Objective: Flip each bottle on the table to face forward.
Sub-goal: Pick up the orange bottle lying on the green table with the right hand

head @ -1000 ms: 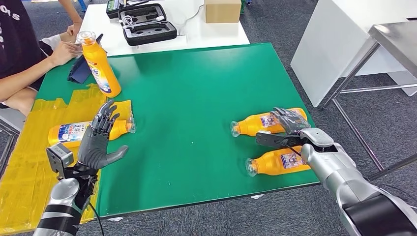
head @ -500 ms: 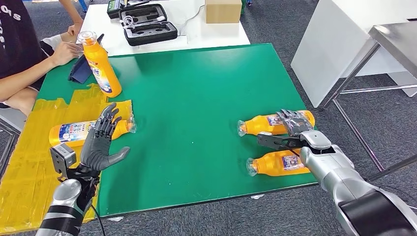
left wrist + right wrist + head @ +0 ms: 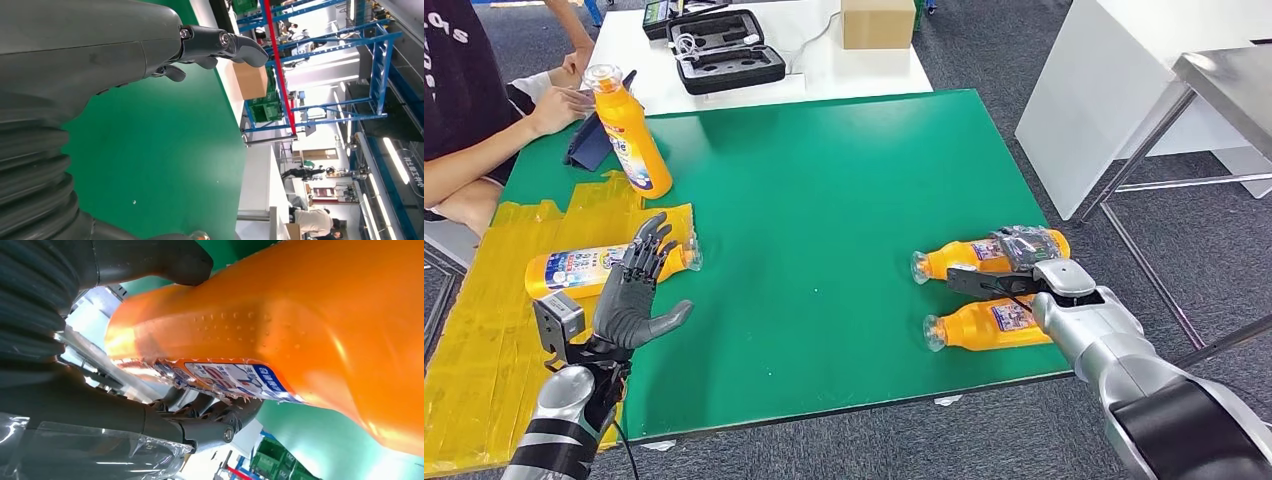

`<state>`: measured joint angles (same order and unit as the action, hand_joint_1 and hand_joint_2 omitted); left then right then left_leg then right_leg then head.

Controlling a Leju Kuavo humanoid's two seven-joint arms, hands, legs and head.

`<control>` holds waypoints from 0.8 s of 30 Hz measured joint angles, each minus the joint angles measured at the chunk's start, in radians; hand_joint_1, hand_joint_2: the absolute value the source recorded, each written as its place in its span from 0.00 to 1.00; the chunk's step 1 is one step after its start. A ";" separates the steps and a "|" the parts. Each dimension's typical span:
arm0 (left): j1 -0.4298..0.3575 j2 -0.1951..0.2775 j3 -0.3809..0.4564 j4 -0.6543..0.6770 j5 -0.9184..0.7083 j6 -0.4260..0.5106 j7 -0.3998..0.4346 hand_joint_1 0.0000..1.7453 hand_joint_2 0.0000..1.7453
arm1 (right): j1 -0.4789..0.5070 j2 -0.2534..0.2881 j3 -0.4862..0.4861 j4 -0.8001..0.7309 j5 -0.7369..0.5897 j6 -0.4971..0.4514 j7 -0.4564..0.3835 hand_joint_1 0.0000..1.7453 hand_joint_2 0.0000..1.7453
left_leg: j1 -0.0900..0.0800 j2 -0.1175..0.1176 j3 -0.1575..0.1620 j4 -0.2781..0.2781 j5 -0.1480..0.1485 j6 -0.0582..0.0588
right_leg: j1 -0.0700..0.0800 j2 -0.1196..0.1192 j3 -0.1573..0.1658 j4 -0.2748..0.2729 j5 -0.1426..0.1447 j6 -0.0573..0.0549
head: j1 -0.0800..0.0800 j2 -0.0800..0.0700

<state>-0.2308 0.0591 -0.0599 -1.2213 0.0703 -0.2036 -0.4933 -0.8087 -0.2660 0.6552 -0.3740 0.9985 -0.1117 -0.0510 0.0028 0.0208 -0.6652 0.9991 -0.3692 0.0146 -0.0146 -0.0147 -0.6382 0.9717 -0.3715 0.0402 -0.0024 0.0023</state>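
Four orange bottles sit on my green desk [image 3: 824, 200]: one upright [image 3: 629, 135] at the far left, one lying [image 3: 584, 268] on yellow sheeting [image 3: 484, 330], two lying at the right. My right hand [image 3: 1021, 262] grips the farther right bottle [image 3: 969, 258], just beside the nearer one [image 3: 979, 325]; my left hand [image 3: 632, 293] hovers, fingers spread, holding nothing

head view high over green table [image 3: 824, 200], wrist views close (tilted)
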 joint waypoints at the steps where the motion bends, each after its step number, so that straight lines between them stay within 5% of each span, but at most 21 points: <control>1: 0.000 0.000 0.000 0.000 0.002 0.001 0.001 0.00 1.00 | -0.001 0.001 0.000 0.000 0.004 -0.002 0.000 0.83 1.00 | 0.000 0.000 0.000 0.000 0.000 0.000 | 0.000 0.000 0.000 0.000 0.000 0.000 | 0.000 0.000; 6: 0.002 0.000 0.000 0.000 0.006 0.001 0.003 0.00 1.00 | -0.001 0.004 0.001 0.001 0.011 -0.006 0.002 0.85 1.00 | 0.000 0.000 0.002 0.000 0.000 0.000 | 0.000 0.000 0.002 0.000 0.000 0.000 | 0.000 0.000; 11: 0.003 0.000 0.000 0.000 0.006 0.002 0.003 0.00 1.00 | -0.002 0.006 0.004 0.004 0.018 -0.017 0.003 0.99 1.00 | 0.000 0.000 0.003 0.000 0.000 0.000 | 0.000 0.000 0.003 0.000 0.000 0.000 | 0.000 0.000; 24: 0.020 -0.002 0.000 -0.002 0.007 0.014 0.011 0.00 1.00 | 0.011 0.019 0.023 0.009 0.081 -0.159 0.057 1.00 1.00 | 0.000 0.000 0.003 0.000 0.000 0.000 | 0.000 0.000 0.003 0.000 0.000 0.000 | 0.000 0.000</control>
<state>-0.2112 0.0574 -0.0600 -1.2234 0.0776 -0.1895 -0.4827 -0.7975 -0.2469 0.6786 -0.3655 1.0791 -0.2704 0.0055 0.0028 0.0210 -0.6622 0.9990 -0.3692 0.0146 -0.0145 -0.0143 -0.6355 0.9717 -0.3714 0.0403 -0.0026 0.0023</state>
